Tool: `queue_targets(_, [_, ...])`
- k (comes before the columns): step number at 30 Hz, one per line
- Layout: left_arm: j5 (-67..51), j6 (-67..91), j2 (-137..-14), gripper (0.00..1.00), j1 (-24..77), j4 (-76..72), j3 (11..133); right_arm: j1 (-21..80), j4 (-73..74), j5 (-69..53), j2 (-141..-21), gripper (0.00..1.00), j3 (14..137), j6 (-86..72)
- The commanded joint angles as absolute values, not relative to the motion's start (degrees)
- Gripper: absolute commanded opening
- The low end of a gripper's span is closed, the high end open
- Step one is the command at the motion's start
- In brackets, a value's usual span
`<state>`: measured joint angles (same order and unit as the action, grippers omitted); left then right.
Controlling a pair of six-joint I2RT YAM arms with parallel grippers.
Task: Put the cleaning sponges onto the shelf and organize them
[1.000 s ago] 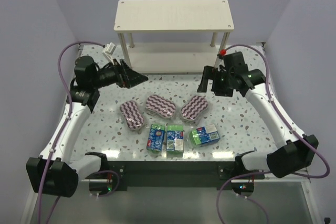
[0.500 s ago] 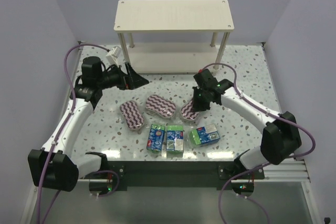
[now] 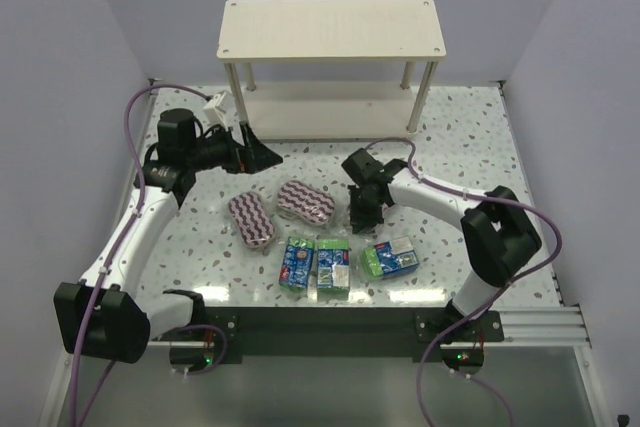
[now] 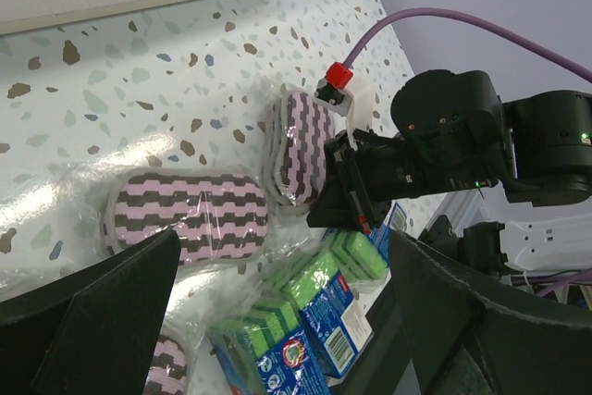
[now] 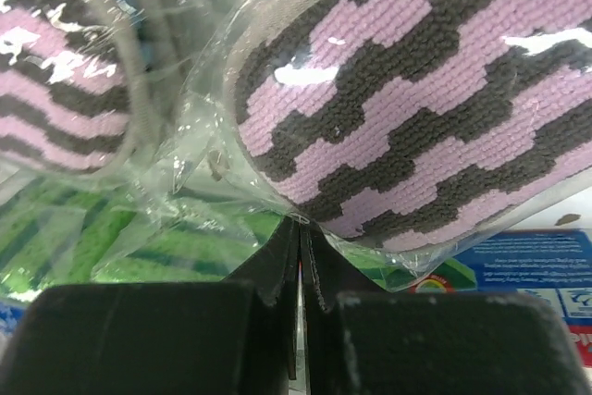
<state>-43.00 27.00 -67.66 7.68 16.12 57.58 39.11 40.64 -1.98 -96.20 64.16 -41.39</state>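
Note:
Two oval zigzag cleaning sponges [image 3: 252,219] [image 3: 305,202] lie mid-table. My right gripper [image 3: 360,209] covers the third from above. In the right wrist view that zigzag sponge [image 5: 444,90] fills the upper right of the frame. My right gripper [image 5: 301,228] is shut, and the sponge's clear wrap is pinched at its tips. Three green-and-blue packs [image 3: 296,262] [image 3: 333,265] [image 3: 391,256] sit in a row nearer the front. My left gripper [image 3: 262,154] hovers open behind the sponges with nothing in it. The cream shelf [image 3: 330,27] stands at the back with both boards bare.
In the left wrist view, the right arm's black wrist [image 4: 444,136] sits close beside the gripped sponge [image 4: 301,147]. Purple cables loop off both arms. The lilac walls close in the left, right and back sides.
My right arm swung down and left from near the shelf leg onto the rightmost zigzag sponge, and its jaws went from open to shut. My left arm shifted only slightly.

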Motion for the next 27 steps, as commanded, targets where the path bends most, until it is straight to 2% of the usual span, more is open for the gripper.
queue_targets(1, [-43.06,25.22,-67.32,1.0,8.0,16.52,59.5,37.8,43.33,3.77,-97.21,0.0,67.15,-41.22])
queue_targets(5, [-43.24,25.49,-67.5,1.0,8.0,15.91,59.33,34.64,46.58,9.3,-96.6,0.0,68.03,-41.31])
queue_targets(11, [-43.86,25.84,-68.2,1.0,8.0,15.12,59.59,24.46,48.95,14.58,-93.52,0.0,67.85,-39.12])
queue_targets(14, [-44.12,26.19,-68.73,1.0,8.0,14.68,59.68,21.55,51.05,16.69,-93.6,0.06,69.43,-38.06])
queue_targets(15, [-44.21,26.28,-68.9,1.0,8.0,14.59,59.85,20.92,51.41,17.22,-93.52,0.11,69.69,-37.8])
queue_targets(16, [-44.38,26.37,-68.99,1.0,8.0,14.5,59.94,20.48,51.5,17.57,-93.34,0.23,69.96,-37.71])
queue_targets(18, [-44.21,26.37,-68.99,1.0,8.0,14.41,60.12,19.6,52.29,18.54,-92.03,0.33,70.14,-37.88])
queue_targets(19, [-44.21,26.37,-68.99,1.0,8.0,14.59,60.2,19.51,52.56,18.72,-91.33,0.51,70.22,-38.58])
queue_targets(22, [-44.12,26.37,-68.99,1.0,8.0,14.68,60.38,19.25,53.17,16.8,-88.69,0.64,69.79,-40.16])
queue_targets(27, [-43.95,26.63,-69.34,1.0,8.0,14.15,60.38,19.34,48.8,8.1,-83.59,0.66,65.23,-47.52])
